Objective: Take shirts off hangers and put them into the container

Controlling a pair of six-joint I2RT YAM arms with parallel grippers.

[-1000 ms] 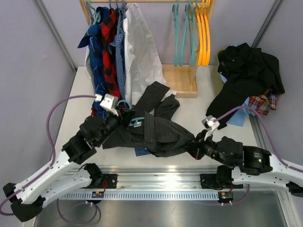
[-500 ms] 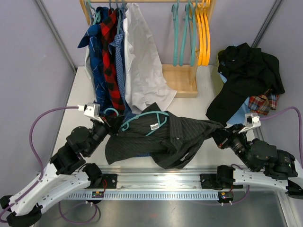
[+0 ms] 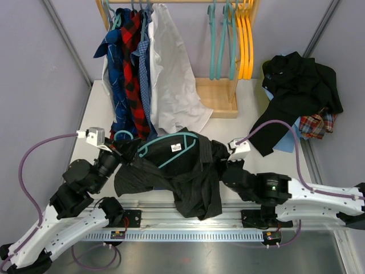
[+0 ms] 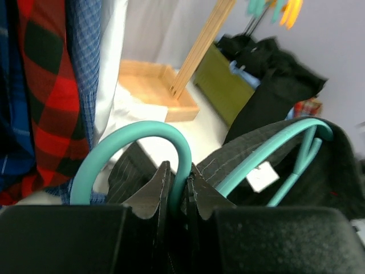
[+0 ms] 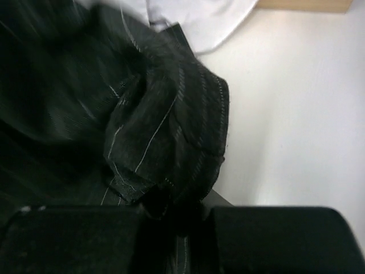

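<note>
A dark grey pinstriped shirt (image 3: pixel 182 177) hangs bunched over a teal hanger (image 3: pixel 165 139) near the table's front. My left gripper (image 3: pixel 121 146) is shut on the hanger's hook; in the left wrist view the teal hook (image 4: pixel 137 134) runs between the closed jaws of that gripper (image 4: pixel 179 178), with the shirt (image 4: pixel 251 154) behind. My right gripper (image 3: pixel 220 164) is shut on a fold at the shirt's right side, and its wrist view shows pinstriped cloth (image 5: pixel 165 131) pinched in the gripper (image 5: pixel 177 211). The olive-green container (image 3: pixel 266 68) stands at the far right, mostly buried under black shirts (image 3: pixel 299 80).
A wooden rack (image 3: pixel 219 97) at the back carries a blue plaid shirt (image 3: pixel 117 68), a red-black plaid shirt (image 3: pixel 132 57) and a white shirt (image 3: pixel 171 74). Bare teal hangers (image 3: pixel 219 40) and orange hangers (image 3: pixel 245 40) hang beside them. A metal rail runs along the near edge.
My right gripper swung out to the right with the shirt's cloth, then back left toward the middle, bunching the shirt. My left gripper drew the hanger hook leftward.
</note>
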